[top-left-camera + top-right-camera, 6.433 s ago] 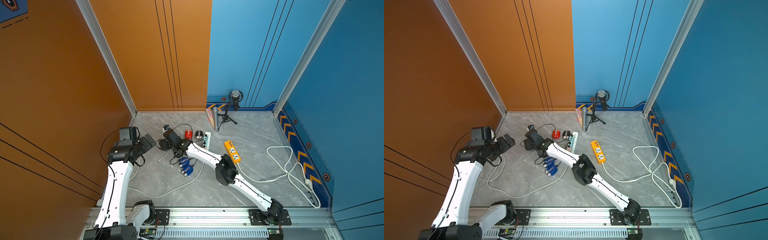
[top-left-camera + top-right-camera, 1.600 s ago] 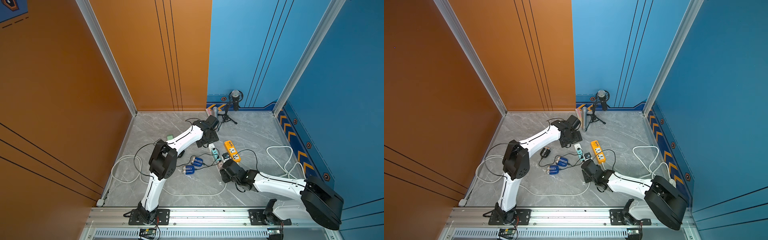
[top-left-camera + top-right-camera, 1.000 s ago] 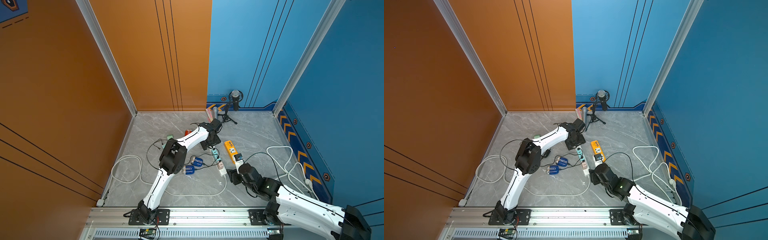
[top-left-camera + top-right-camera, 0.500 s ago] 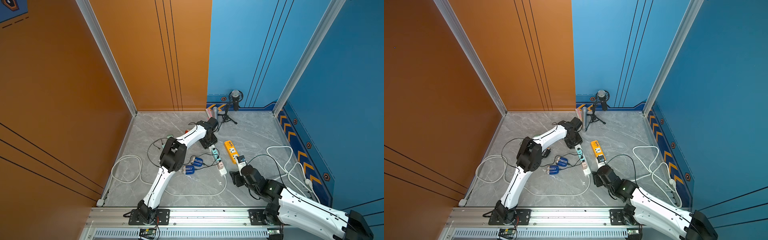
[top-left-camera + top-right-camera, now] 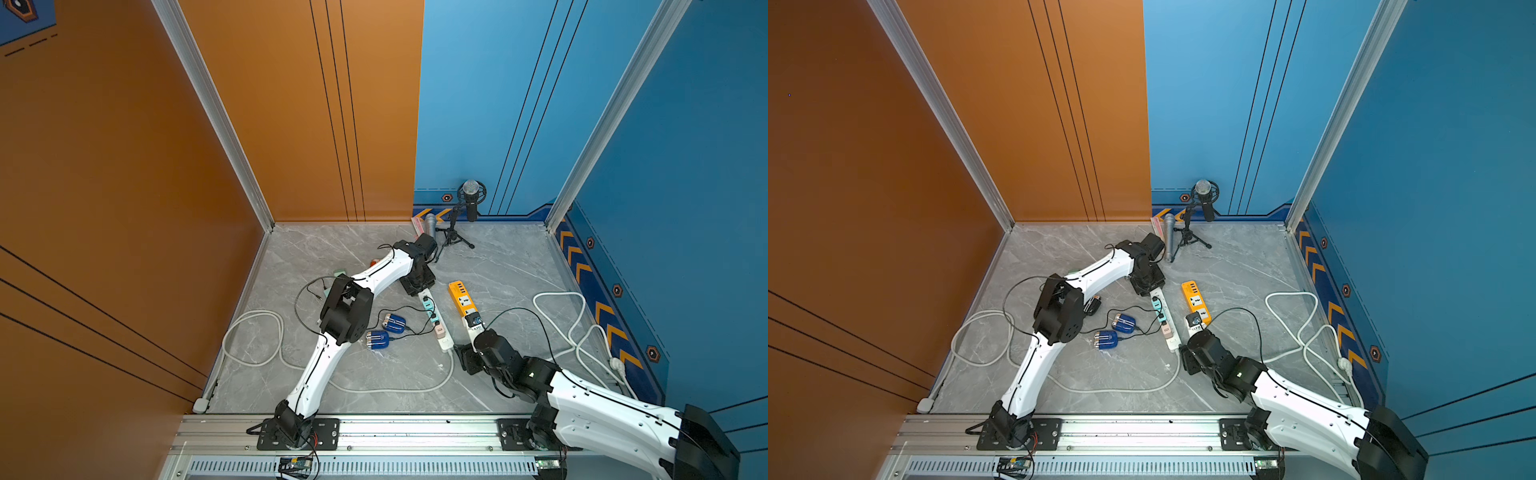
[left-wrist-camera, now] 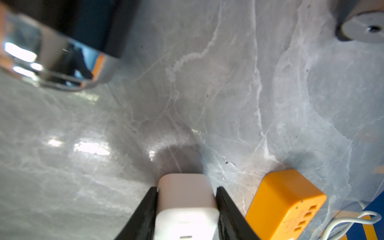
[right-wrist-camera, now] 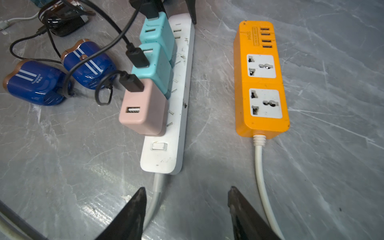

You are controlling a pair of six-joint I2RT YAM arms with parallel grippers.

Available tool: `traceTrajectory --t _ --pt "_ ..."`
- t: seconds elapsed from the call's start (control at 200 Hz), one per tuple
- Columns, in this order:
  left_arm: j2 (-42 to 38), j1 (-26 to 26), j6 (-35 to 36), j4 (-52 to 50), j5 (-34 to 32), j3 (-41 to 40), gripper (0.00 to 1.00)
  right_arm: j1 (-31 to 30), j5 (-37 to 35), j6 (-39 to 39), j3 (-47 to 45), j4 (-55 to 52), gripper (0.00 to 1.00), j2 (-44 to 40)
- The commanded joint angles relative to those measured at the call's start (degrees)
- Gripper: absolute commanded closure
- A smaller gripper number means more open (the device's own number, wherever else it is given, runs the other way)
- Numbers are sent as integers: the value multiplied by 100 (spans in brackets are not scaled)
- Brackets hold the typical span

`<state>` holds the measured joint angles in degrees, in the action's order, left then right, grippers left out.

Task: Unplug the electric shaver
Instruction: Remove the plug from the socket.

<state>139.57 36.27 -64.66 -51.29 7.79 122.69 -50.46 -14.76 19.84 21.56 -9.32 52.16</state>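
Watching the left wrist feed, I have the left gripper (image 6: 187,188) clamped on the far end of the white power strip (image 7: 182,68), its black fingers (image 6: 225,207) pressed against both sides of the white casing. Along that strip sit a teal USB adapter (image 7: 158,31), a second teal adapter (image 7: 153,66) and a pink USB adapter (image 7: 143,108), each with a black plug in it. Thin black cables run from them toward one blue electric shaver (image 7: 89,62) and a second blue shaver (image 7: 33,83). These lie side by side on the grey marble tabletop (image 7: 83,155) just beside the strip, with a black device (image 7: 62,20) of similar shape beyond them. The orange power strip (image 7: 261,83) lies roughly parallel on the strip's other side, not touching it. My right gripper (image 7: 187,197) hangs spread and empty near the strip's switch end, the strip's white cord passing close by one finger. In a top view, a microphone on a tripod (image 5: 469,199) stands at the back wall.
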Motion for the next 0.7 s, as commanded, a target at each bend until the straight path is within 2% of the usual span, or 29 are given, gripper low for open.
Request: traceTrajectory --t 0.0,0.195,0.395,0.696 --pt "64 48 -269 -209 305 -122 65 -102 3 -362 94 529 37 176" --pt "62 99 -392 -204 410 -181 65 -181 218 -532 245 971 38 750" --pt "27 108 -392 -206 392 -219 66 -201 -57 -497 289 1506 40 1276" --pt "52 152 -435 -214 442 -279 66 -192 -207 -549 577 1977 49 2006"
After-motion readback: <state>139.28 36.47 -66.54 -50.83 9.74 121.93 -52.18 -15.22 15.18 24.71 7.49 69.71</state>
